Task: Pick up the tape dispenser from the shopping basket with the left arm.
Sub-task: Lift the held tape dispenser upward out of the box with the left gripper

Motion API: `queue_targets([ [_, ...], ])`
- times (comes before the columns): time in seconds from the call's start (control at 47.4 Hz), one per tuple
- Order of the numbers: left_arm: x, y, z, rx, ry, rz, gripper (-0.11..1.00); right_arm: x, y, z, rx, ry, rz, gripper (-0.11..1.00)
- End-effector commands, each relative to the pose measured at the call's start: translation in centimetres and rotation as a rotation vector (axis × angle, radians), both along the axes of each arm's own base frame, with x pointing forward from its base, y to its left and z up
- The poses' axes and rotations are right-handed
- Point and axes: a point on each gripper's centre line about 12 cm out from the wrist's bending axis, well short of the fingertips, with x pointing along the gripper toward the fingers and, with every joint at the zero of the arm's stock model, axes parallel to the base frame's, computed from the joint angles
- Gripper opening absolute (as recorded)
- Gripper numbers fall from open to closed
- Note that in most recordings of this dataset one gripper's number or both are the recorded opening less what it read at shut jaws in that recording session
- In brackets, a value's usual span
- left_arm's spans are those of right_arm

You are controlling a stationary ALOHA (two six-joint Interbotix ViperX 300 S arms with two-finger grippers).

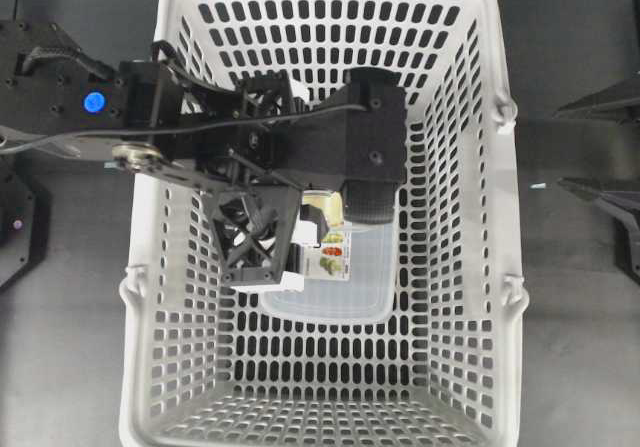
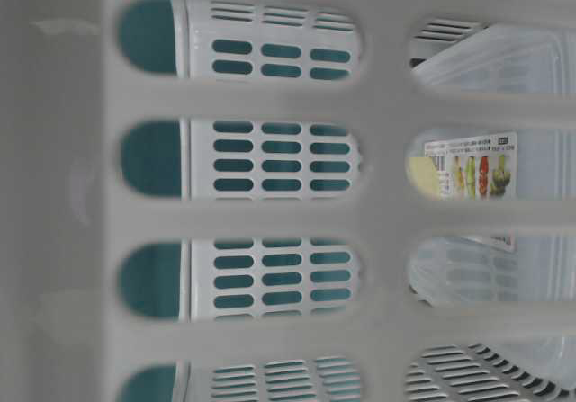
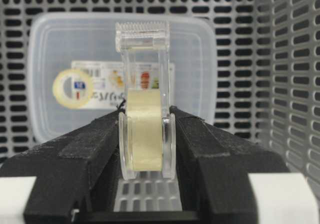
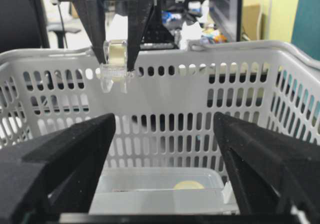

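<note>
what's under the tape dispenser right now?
Held in the left gripper, the tape dispenser hangs over a clear lidded container lying in the shopping basket. The dispenser and fingers cover part of its label.

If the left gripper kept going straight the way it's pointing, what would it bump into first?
Probably the clear lidded container on the floor of the shopping basket. The left gripper points down at it, shut on the tape dispenser, whose cutter end would likely touch first. The depth is hard to judge.

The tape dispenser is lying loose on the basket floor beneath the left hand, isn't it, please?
Not quite: the tape dispenser is clamped between the left hand's fingers, not lying loose. The left wrist view shows it, and the right wrist view shows it lifted near the shopping basket's rim.
</note>
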Motion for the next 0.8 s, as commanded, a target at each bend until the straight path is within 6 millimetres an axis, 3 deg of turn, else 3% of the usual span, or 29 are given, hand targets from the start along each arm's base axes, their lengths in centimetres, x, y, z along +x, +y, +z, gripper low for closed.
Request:
queue_targets([
  [0.0,-0.18,0.05,1.41,0.0,-0.04,-0.001,0.28,0.15,-0.04,0.51,0.001,-0.012,-0.002,0.76],
  [0.781,0.29,0.02,0.58,0.003,-0.02,-0.001,0.28,0.14,-0.04,0.45,-0.003,-0.011,-0.002,0.76],
])
